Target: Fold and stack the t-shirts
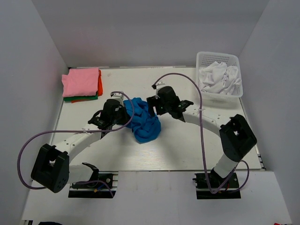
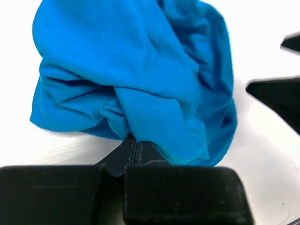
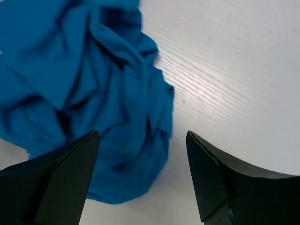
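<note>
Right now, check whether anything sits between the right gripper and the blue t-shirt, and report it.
Nothing visible does. The right gripper hangs open right at the edge of the blue t-shirt, with only bare table beside the cloth. The left gripper is shut on the shirt's opposite side, clear of that path.

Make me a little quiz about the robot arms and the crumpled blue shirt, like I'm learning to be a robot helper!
1. True or false: the right gripper is shut on the blue t-shirt.
2. Which colour lies on top of the folded stack? A green, B pink, C white.
3. Fill in: the white clothes sit in the white plastic ____.
Key: 1 false, its jaws stand open; the left gripper pinches the shirt. 2 B. 3 basket.
</note>
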